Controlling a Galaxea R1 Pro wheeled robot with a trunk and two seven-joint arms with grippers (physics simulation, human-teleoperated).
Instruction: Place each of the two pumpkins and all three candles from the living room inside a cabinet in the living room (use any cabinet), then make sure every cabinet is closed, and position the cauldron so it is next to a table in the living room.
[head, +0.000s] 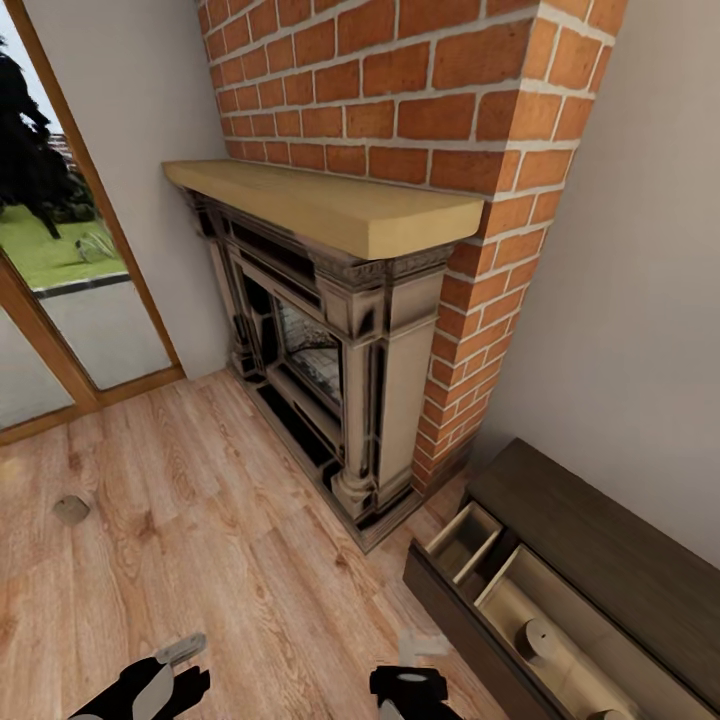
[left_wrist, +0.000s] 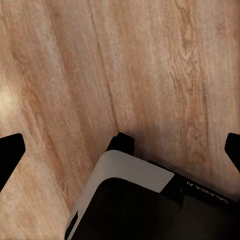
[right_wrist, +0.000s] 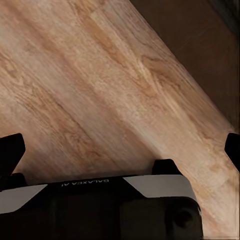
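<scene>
Both grippers spread, empty; one candle (head: 71, 510) lies on the floor (head: 230, 560), well apart from the open cabinet (head: 560, 590) drawer; fetching it comes next

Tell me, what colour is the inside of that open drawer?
Pale beige inside the drawer, against the dark-brown cabinet; head view shows it best.

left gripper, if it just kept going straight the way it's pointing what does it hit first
Most likely the bare wood plank floor. The left wrist view looks along the open fingers at nothing but planks, with part of the robot's own body below. How far off the floor is cannot be judged.
</scene>
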